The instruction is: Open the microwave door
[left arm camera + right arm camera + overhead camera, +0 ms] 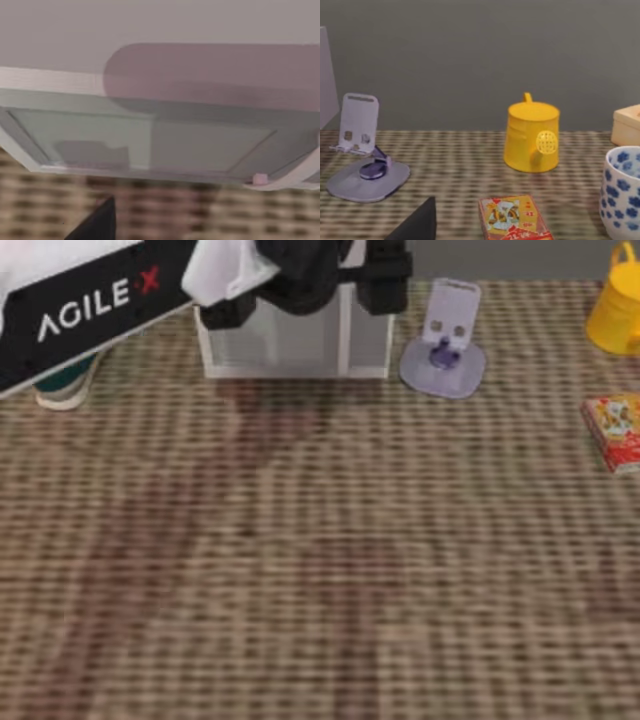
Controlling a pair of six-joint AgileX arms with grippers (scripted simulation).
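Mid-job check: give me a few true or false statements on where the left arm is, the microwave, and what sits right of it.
1. The left arm reaches over the microwave at the table's far edge. True.
2. The lilac phone stand stands left of the microwave. False: it stands to its right.
3. The microwave door fills the left wrist view, its frosted window facing the camera. True.
4. The yellow watering can lies tipped on its side. False: it stands upright.
5. The red card box lies flat near the table's right edge. True.
6. The right gripper hovers over the microwave. False: no right gripper shows in the top view.
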